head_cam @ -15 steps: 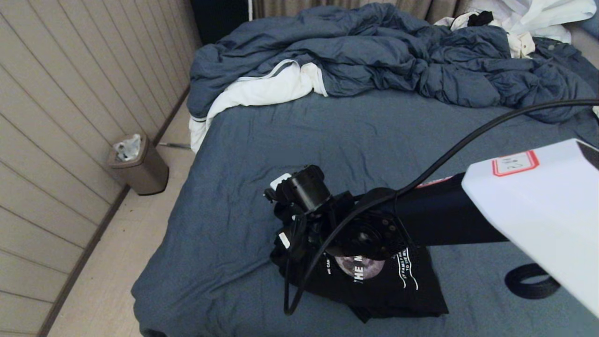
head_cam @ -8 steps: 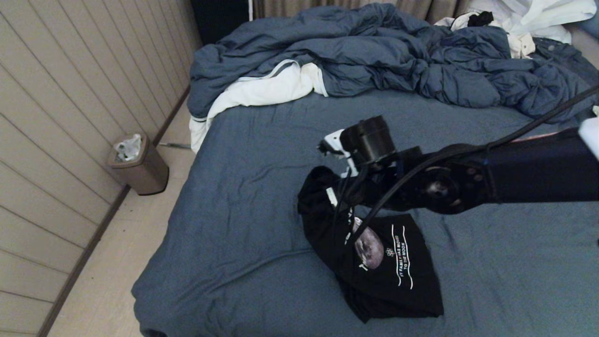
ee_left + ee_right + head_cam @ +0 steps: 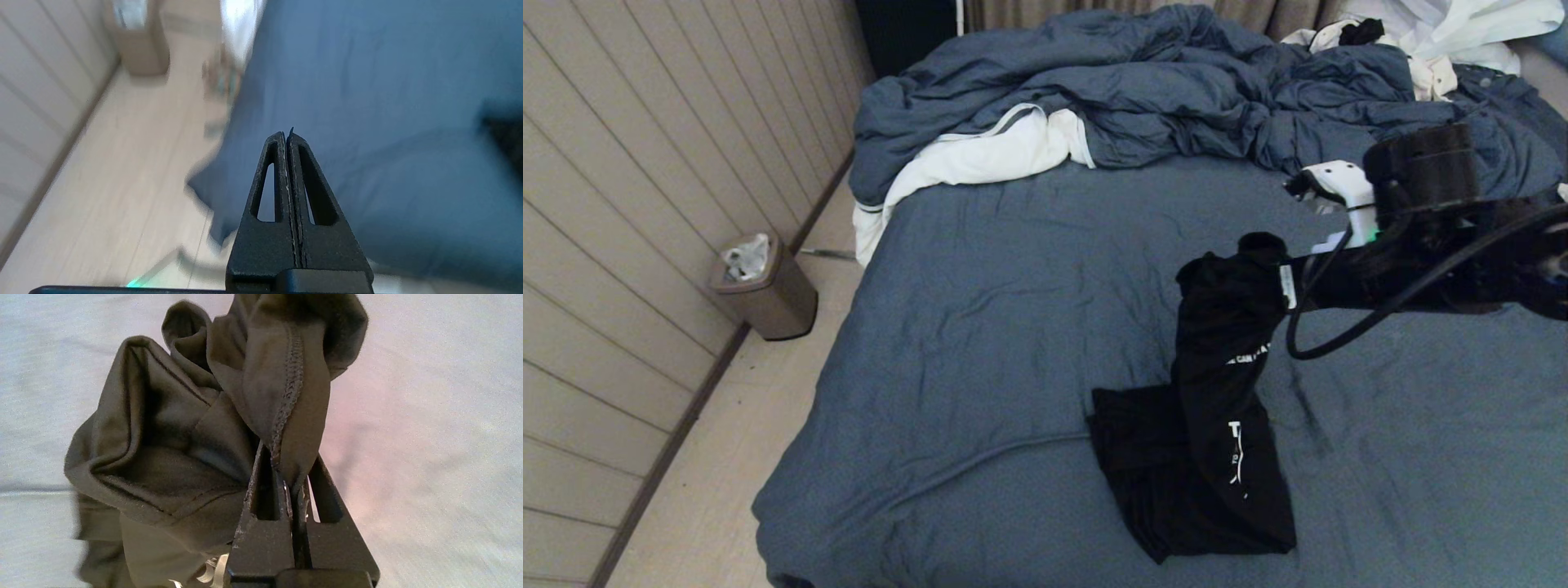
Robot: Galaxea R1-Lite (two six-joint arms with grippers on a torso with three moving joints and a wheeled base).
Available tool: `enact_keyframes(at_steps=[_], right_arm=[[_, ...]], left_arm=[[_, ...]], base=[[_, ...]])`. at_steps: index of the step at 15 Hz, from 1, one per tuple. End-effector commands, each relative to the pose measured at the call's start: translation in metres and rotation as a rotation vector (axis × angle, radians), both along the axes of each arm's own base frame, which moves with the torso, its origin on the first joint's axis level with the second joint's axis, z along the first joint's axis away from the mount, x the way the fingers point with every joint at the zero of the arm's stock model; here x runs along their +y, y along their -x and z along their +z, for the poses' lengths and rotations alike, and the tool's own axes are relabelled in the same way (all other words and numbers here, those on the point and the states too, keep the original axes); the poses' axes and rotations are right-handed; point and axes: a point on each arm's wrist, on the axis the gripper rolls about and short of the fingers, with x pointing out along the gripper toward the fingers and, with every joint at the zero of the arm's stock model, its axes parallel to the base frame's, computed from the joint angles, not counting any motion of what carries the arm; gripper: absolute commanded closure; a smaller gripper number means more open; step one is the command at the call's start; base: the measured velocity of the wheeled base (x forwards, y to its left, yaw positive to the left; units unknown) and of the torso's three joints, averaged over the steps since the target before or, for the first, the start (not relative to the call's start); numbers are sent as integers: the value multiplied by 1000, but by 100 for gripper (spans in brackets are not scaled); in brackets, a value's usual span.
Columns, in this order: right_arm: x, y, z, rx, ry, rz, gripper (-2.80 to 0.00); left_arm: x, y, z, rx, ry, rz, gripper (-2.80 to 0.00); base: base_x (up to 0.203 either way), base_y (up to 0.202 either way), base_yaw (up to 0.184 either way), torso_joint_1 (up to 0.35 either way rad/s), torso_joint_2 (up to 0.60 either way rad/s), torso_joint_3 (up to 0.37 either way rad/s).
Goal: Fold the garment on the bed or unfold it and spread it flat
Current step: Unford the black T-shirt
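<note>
Moving off the bed's corner, your left claw is pressed fully together, empty. Your right claw pinches the black jersey T-shirt's stitched hem, lifting one bunched end while the rest lies folded on the slate-blue sheet.

Black garment, one end lifted off bed
</note>
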Motion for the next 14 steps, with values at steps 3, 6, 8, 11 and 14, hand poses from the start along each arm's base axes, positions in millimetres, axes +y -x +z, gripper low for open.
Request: enact_keyframes(at_steps=[3,6,8,11,14], right_arm=[[-54,25,14,-44,-45,-93,0],[-72,36,9,-27,-69,-106,0],[-74,37,3,-10,-78,-104,0],[-75,36,2,-7,-81,-104,0],[-80,34,1,-7,-86,-118,0]], left_arm=[[0,-9,84,123,103,-49,0],[-6,-63,109,392,141,-185,0],[-13,-112,114,584,183,-302,0],[-38,-184,106,832,215,-467,0],[-105,-234,85,1022,135,-662,0]], base=[[0,0,0,0,0,0],[0,0,0,0,0,0],[0,0,0,0,0,0],[0,0,0,0,0,0],[0,0,0,0,0,0]])
